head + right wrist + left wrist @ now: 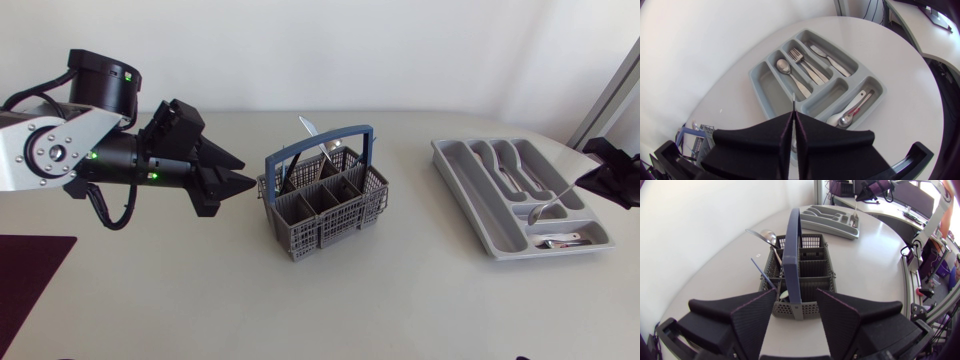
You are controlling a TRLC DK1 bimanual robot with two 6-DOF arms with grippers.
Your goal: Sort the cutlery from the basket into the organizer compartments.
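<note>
So the right gripper (pixel 588 182) is mid drop-off. It's clamped shut on the handle of a spoon (pixel 541 211), which hangs bowl-down over the organizer (pixel 462 190) at the bench's right end, above the short compartments nearest the front edge. I can't tell exactly which slot it's lined up with, but the crosswise one already has a couple of spoons (pixel 562 241) in it, so I'd guess that's the target. Next move as I see it is to lower it, line the handle up with the slot so it doesn't catch a divider, then let go. The spoon is plain shiny metal with a thin handle, so it could swing or slip in that pinch. The left gripper (pixel 238 182) is about half open with nothing in it, fingers pointing at the basket (pixel 325 225) mid-bench, close to its left side. The basket is grey mesh with a blue handle, and a few pieces (pixel 310 130) stick up from its far-side cells, so the sorting isn't finished.
</note>
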